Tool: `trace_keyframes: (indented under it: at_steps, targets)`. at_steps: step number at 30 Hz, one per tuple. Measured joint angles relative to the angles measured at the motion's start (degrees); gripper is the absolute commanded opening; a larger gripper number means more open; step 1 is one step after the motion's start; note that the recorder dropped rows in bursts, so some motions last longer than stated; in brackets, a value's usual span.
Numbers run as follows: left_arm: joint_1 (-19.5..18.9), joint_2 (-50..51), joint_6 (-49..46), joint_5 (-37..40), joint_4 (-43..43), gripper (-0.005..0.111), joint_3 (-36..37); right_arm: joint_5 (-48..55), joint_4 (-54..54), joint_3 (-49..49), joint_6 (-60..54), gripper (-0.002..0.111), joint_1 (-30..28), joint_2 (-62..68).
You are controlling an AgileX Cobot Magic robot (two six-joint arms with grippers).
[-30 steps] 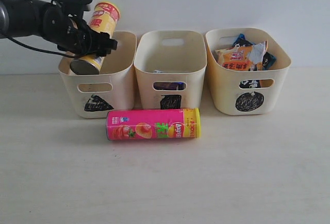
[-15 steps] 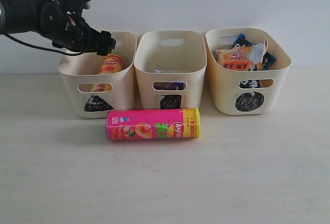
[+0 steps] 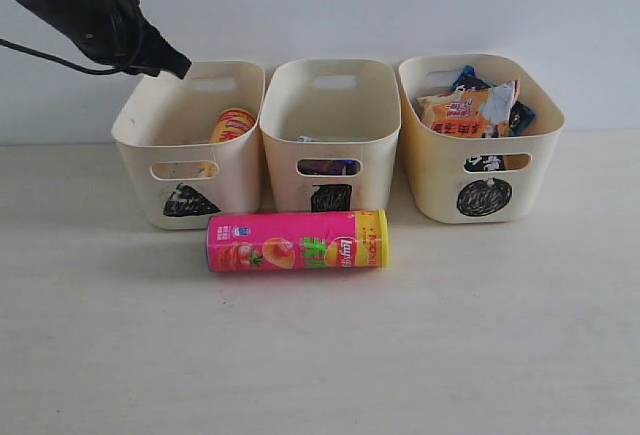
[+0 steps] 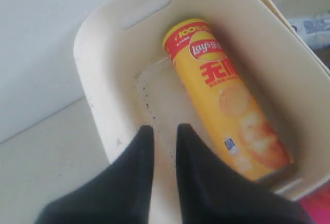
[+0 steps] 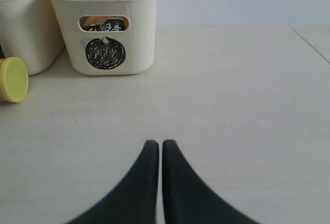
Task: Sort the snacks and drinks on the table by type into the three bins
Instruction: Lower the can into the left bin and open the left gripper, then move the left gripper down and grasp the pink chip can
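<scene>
Since a second ago, my left claw has let go of the yellow tube and lifted away toward 10 o'clock. The tube, which hung tilted above the triangle bin, now lies inside it, leaning on the wall nearest the middle bin. Nothing else has moved.

Seen from the exterior camera, my left claw hovers above the triangle bin's far left corner. Its two black fingers stand a narrow gap apart and hold nothing. The triangle bin sits at 10 o'clock on the table.

The square bin stands at 12 o'clock, touching the triangle bin. A dark purple carton shows through its front handle cutout. A second carton behind it is too hidden to make out.

The pink tube lies on its side on the table, just in front of the square bin on its 6 o'clock side. Its yellow end points toward 3 o'clock.

The circle bin stands at 2 o'clock, just beside the square bin. An orange chip bag and a blue, white and black chip bag fill it above the rim.

My right claw hangs over bare table, well apart from the circle bin. Its fingers are pressed together on nothing.
</scene>
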State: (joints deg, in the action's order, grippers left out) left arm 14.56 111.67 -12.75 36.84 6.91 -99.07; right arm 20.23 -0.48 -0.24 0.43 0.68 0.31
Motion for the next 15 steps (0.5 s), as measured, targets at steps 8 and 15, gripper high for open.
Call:
trace_keyframes:
  at_steps: [8,15]
  targets:
    - [0.00,-4.74,-7.95,4.88,-7.57,0.005,3.95,0.00,0.00,0.00,0.00,0.000,0.00,0.00]
    - [0.00,-9.25,-21.21,7.25,-17.64,0.005,10.71,0.00,0.00,0.00,0.00,0.000,0.00,0.00]
